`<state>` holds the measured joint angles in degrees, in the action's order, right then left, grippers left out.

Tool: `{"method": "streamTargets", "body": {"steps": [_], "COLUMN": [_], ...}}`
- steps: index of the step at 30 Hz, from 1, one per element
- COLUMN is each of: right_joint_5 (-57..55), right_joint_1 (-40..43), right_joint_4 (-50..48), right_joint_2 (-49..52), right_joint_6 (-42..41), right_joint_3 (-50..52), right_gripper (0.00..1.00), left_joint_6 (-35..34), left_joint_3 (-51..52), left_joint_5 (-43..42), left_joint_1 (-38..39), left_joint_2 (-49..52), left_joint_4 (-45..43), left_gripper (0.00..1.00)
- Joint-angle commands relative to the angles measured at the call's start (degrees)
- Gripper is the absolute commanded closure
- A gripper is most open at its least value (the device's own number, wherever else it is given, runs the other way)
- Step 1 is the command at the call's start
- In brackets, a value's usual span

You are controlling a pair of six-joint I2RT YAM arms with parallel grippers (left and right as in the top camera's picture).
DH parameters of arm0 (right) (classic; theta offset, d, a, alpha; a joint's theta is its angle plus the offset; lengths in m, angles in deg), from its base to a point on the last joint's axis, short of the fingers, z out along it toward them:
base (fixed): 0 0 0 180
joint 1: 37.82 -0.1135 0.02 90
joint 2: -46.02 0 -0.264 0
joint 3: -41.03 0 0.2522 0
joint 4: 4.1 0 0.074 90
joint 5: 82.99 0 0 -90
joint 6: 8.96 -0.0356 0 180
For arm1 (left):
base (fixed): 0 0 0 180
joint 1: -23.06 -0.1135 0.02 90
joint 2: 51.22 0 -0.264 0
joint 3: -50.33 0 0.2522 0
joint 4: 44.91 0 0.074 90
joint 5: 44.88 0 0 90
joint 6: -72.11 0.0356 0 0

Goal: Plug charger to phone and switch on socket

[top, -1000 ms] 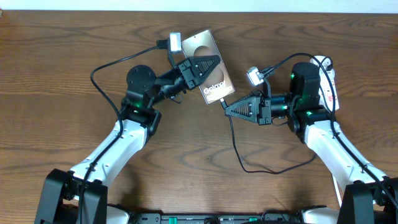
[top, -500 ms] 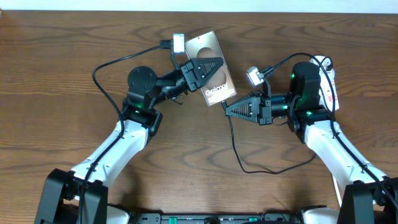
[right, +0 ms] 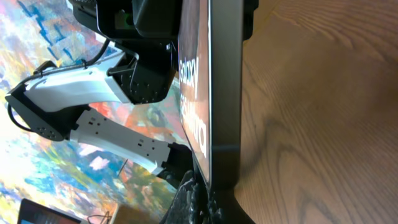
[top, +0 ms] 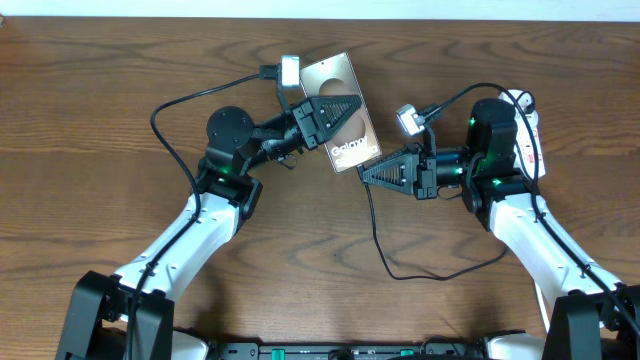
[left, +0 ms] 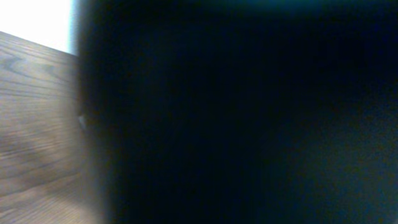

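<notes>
Charger (top: 376,225): thin black cable. It leaves the right gripper's tip, runs back toward the robot, then loops off to the right.
Right gripper (top: 364,172): fingers drawn together on the charger's end, which they hide. The tip points left, just short of the phone's near edge.
Right wrist view: the phone (right: 224,87) stands edge-on just ahead of the fingers (right: 193,199), with the "Galaxy" face to the left.
Phone (top: 345,152): held in the left gripper, slanted, with its near end beside the right gripper's tip.
Left gripper (top: 345,100): clamped on the phone across its middle.
Left wrist view: almost all dark blur, with a strip of table (left: 37,124) at the left.
Socket (top: 532,140): white strip behind the right gripper, partly hidden by that arm.
</notes>
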<state>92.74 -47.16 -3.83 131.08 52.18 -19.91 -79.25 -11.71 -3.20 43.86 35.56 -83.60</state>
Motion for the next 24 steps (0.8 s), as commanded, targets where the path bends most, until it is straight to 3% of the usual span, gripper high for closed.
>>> {"method": "streamTargets", "body": {"steps": [1, 6, 7, 8, 11, 13, 18, 24], "right_joint_5": [-3.3, -3.9, -3.9, -3.9, -3.9, -3.9, -3.9, -3.7], "right_joint_1": [-0.5, -0.5, -0.5, -0.5, -0.5, -0.5, -0.5, -0.5], "right_joint_4": [-1.6, -2.2, -2.2, -2.4, -2.7, -3.5, -4.2, -4.1], "right_joint_2": [-0.4, -0.4, -0.4, -0.4, -0.4, -0.4, -0.4, -0.4], "right_joint_6": [-1.7, -2.6, -2.6, -2.5, -2.4, -2.3, -2.4, -2.4], "right_joint_3": [-0.5, -0.5, -0.5, -0.5, -0.5, -0.5, -0.5, -0.5], "right_gripper": [0.99, 0.99, 0.89, 0.69, 0.41, 0.32, 0.33, 0.43], "left_joint_6": [1.4, 1.4, 1.4, 1.4, 1.4, 1.4, 2.1, 4.2], "left_joint_3": [-0.9, -0.9, -0.9, -0.9, -0.9, -0.9, -0.9, -0.9], "left_joint_5": [-5.2, -4.8, -4.7, -4.5, -4.6, -4.6, -5.1, -5.3], "left_joint_1": [2.1, 2.1, 2.1, 2.0, 1.6, 1.4, 1.5, 1.5], "left_joint_2": [-1.4, -1.4, -1.4, -1.4, -1.4, -1.4, -1.4, -1.4], "left_joint_4": [-0.2, -0.2, -0.2, -0.2, -0.2, -0.2, 3.8, 11.8], "left_gripper": [0.93, 0.92, 0.93, 0.93, 0.92, 0.93, 0.93, 0.93]}}
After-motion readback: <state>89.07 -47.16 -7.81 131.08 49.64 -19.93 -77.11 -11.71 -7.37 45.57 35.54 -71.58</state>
